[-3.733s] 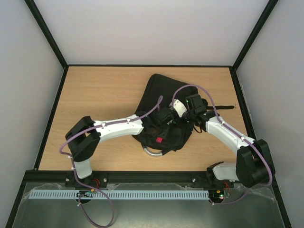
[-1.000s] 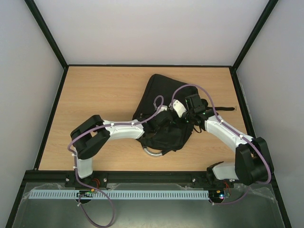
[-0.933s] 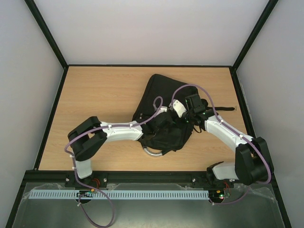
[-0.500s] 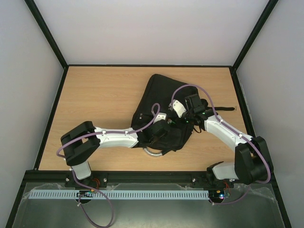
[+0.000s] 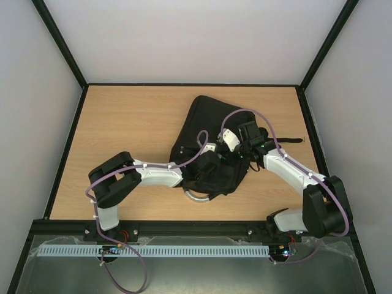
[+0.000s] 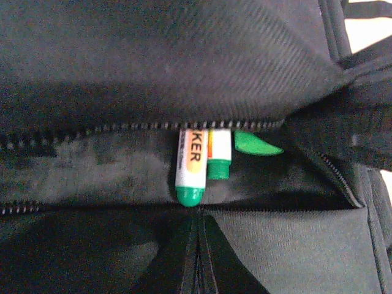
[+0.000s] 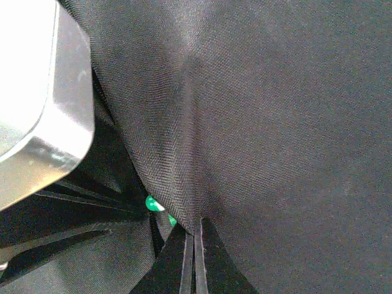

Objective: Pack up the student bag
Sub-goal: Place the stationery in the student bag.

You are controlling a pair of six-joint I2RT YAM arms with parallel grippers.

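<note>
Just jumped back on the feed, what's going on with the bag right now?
Both arms are on the student bag, which lies flat on the table. The right gripper is shut on a fold of its fabric. The left gripper is shut at the lower lip of an unzipped pocket, seemingly pinching it. Inside lie a white marker with a green cap, a second marker beside it and a partly hidden green item. The pocket is not yet zipped.

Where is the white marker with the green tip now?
In the left wrist view, the white marker lies inside the open zip pocket of the student bag, near the middle, partly under the upper flap, a shorter green-tipped marker on its right.
</note>
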